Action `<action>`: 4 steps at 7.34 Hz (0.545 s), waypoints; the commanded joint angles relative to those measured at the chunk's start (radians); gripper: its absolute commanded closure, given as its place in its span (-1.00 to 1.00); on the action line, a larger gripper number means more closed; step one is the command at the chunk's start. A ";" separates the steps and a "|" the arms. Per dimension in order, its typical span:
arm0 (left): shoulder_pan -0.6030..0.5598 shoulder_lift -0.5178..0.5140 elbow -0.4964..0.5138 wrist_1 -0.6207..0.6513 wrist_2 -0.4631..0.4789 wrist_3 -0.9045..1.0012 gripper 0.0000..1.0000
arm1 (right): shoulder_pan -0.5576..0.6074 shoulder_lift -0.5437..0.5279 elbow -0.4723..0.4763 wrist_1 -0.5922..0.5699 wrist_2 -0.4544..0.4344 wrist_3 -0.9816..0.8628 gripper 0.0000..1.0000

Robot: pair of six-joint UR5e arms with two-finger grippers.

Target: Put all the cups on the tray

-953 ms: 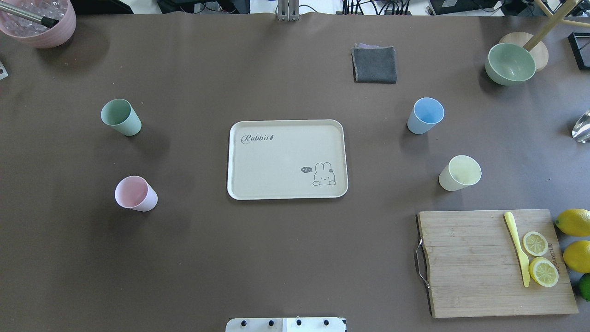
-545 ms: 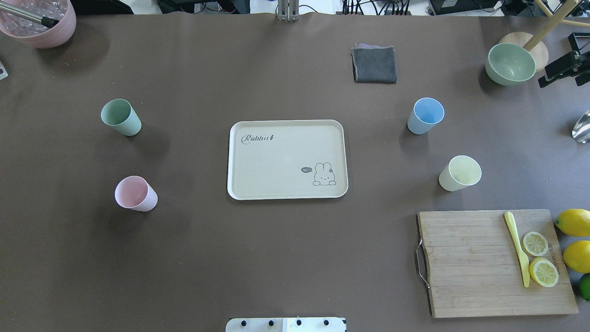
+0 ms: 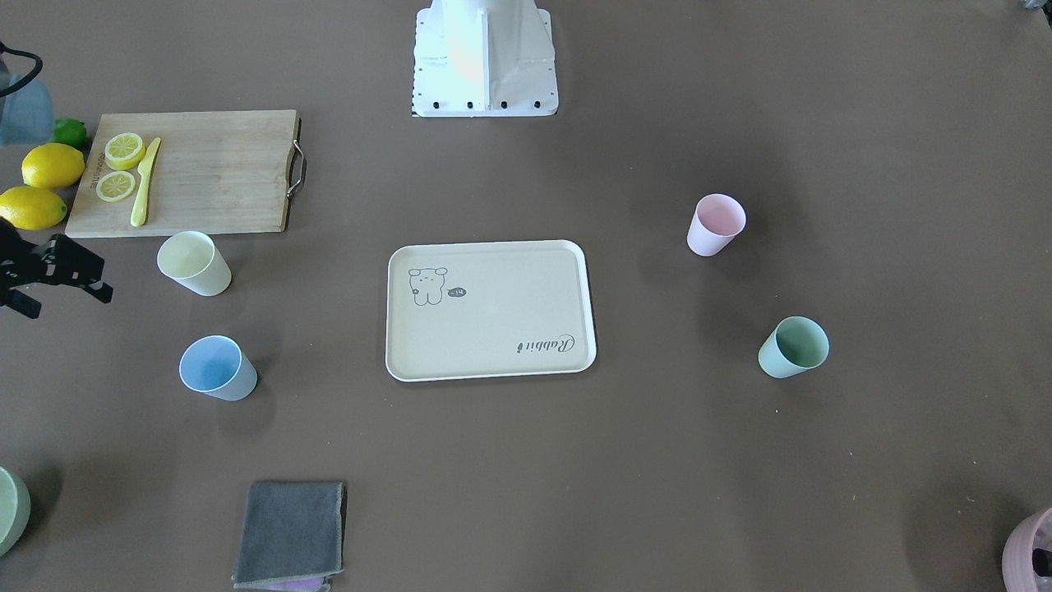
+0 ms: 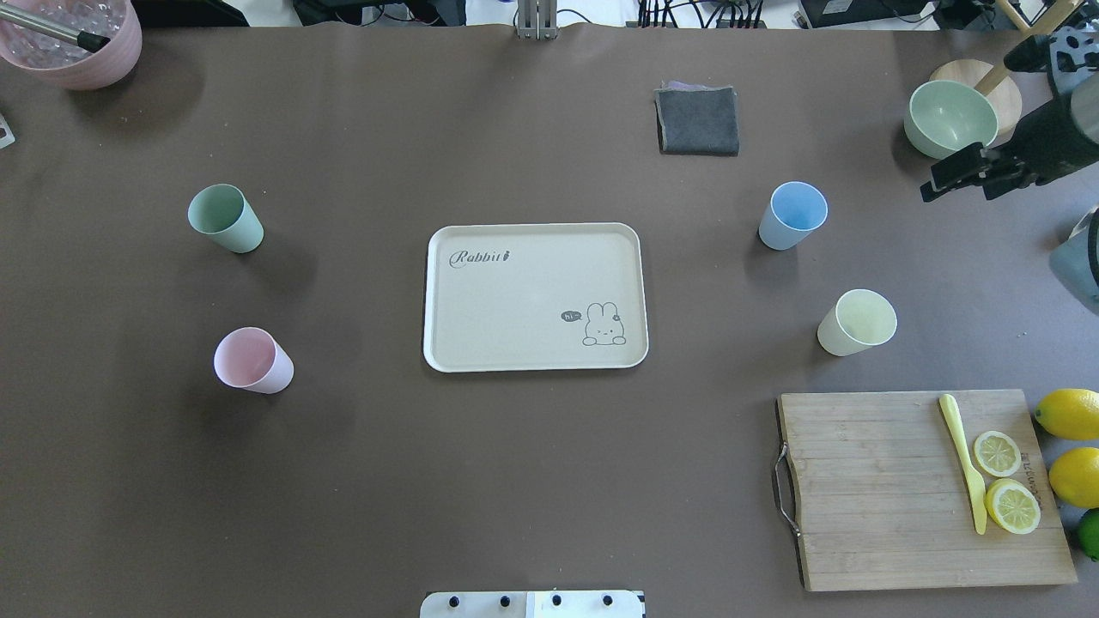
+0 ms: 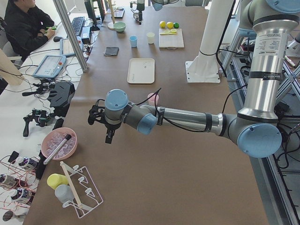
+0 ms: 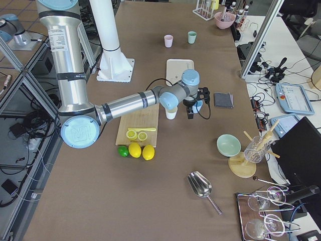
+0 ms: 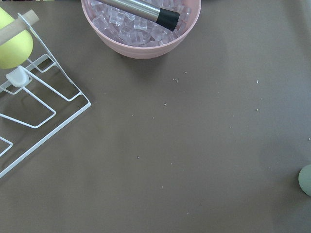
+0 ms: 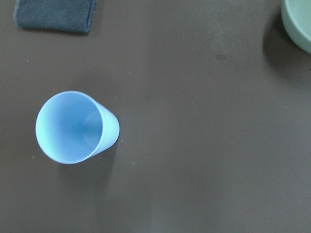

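The cream rabbit tray (image 4: 515, 300) lies bare at the table's middle. Four cups stand upright on the table around it: mint green (image 4: 225, 218) and pink (image 4: 251, 360) on the left, light blue (image 4: 792, 215) and pale yellow (image 4: 856, 322) on the right. My right gripper (image 4: 962, 184) is open and empty above the table, right of the blue cup, which shows below it in the right wrist view (image 8: 73, 127). My left gripper (image 5: 100, 127) shows only in the exterior left view, beyond the table's left end; it is open.
A wooden cutting board (image 4: 901, 489) with lemon slices and a yellow knife lies front right, beside whole lemons (image 4: 1069, 414). A grey cloth (image 4: 697, 120) and a green bowl (image 4: 949, 118) sit at the back right. A pink bowl of ice (image 4: 73, 43) sits back left.
My right gripper has come into the overhead view from the right edge and moved left toward the blue cup. The cups and the tray have not moved.
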 commanded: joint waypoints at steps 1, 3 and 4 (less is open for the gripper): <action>0.000 0.001 0.000 -0.024 0.000 -0.001 -0.96 | -0.137 -0.048 0.081 0.007 -0.114 0.111 -1.00; 0.000 0.001 -0.001 -0.024 0.000 -0.006 -0.96 | -0.175 -0.068 0.070 0.007 -0.148 0.130 -1.00; 0.000 0.001 -0.001 -0.024 0.000 -0.005 -0.96 | -0.176 -0.081 0.069 0.007 -0.145 0.130 -1.00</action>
